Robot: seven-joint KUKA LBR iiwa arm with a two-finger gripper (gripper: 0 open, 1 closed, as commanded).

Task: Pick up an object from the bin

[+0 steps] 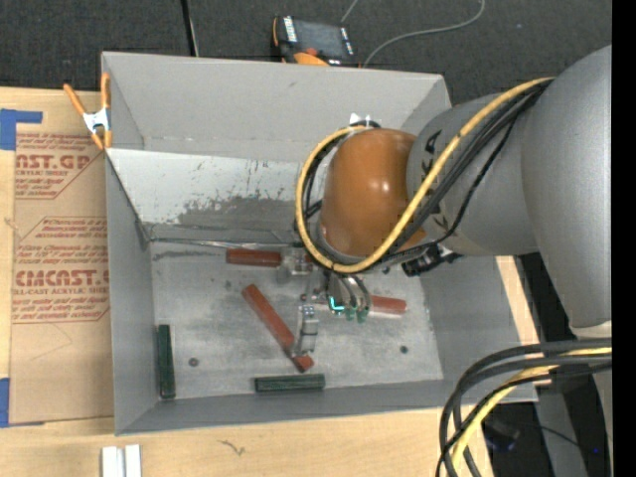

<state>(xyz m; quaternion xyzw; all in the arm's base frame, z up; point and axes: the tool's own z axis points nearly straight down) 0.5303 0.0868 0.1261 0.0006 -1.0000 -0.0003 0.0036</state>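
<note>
The end effector [318, 324] hangs just right of the diagonal red stick [270, 318]; its opening and any hold I cannot tell. Closing off-centre could skid that stick aside, or snag the shorter red stick [386, 306] lying farther right of it.

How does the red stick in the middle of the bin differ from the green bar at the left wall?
Colour: the red stick is reddish brown; the green bar is dark green.
Pose: the red stick lies slanted in the middle; the green bar lies along the left wall of the bin.
Neighbours: the gripper is at the red stick's lower end; the green bar lies apart from it.
Both are slim, straight and lie flat.
</note>
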